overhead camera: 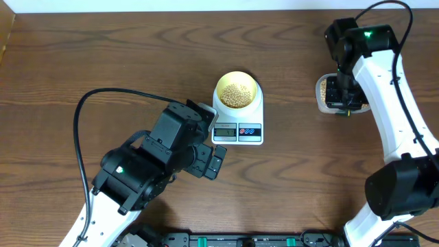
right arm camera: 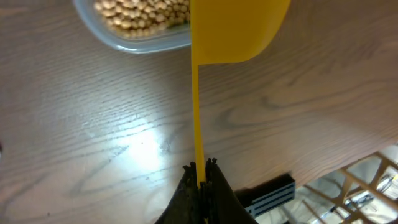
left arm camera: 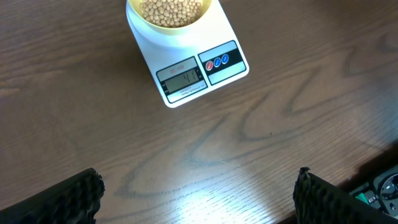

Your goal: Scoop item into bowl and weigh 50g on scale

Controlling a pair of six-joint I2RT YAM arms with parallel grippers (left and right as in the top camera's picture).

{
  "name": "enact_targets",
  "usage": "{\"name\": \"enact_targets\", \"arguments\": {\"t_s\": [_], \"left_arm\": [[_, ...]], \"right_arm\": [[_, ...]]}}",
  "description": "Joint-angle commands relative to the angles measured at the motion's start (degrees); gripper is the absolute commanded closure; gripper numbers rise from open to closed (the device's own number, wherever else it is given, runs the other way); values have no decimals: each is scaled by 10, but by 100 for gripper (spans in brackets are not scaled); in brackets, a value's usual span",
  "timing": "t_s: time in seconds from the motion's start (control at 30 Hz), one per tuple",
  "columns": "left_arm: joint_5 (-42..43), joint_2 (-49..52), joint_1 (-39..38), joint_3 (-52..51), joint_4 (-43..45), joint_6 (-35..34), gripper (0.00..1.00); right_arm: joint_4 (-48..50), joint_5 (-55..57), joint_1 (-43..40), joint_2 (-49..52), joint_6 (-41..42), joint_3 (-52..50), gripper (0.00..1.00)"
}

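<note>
Beans [overhead camera: 237, 95], small, round, tan: too many to count, kept in two lots. One lot covers the floor of the bowl [overhead camera: 219, 91]. The other lies in the clear tub [right arm camera: 124, 40], well apart at the right side of the desk [overhead camera: 103, 48].

Bowl, pale yellow: one. It stands centred on the scale [overhead camera: 238, 132], so that whatever goes in is weighed as it lands.

Scale, white: one. Its display [left arm camera: 181, 79] and three buttons [left arm camera: 216, 61], one red and two blue, face the robot. The digits look like 41, though faint. That would put the load short of the target, with a further small portion judged to be due.

Tub: one, serving as stock.

Spoon [right arm camera: 239, 31], yellow: one. It is held by the end of its thin handle, scoop out ahead, just beside the tub's rim, likely there to dip for more. Whether it carries beans cannot be told from this side.

Right tool [right arm camera: 202, 167]: one. It is pinched tight on the spoon handle, above the tub in the overhead view.

Left tool [left arm camera: 199, 199]: one. It is spread wide and holds nothing, hanging over bare desk near the scale's front with its camera turned on the display. It is probably parked there to read the weight and keep out of the spoon's path.
</note>
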Motion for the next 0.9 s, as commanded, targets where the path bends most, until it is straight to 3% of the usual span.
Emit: {"name": "enact_targets", "arguments": {"t_s": [0.0,0.4,0.87], "left_arm": [[-1,1,2,7,-2,-3,0],[-1,1,2,7,-1,-3,0],[-1,1,2,7,-2,-3,0]], "right_arm": [[16,3,-10,2,29,-28,99],[136,-81,-57,2,12,-134,99],[169,-152,-130,3,-12,-135,99]]}}
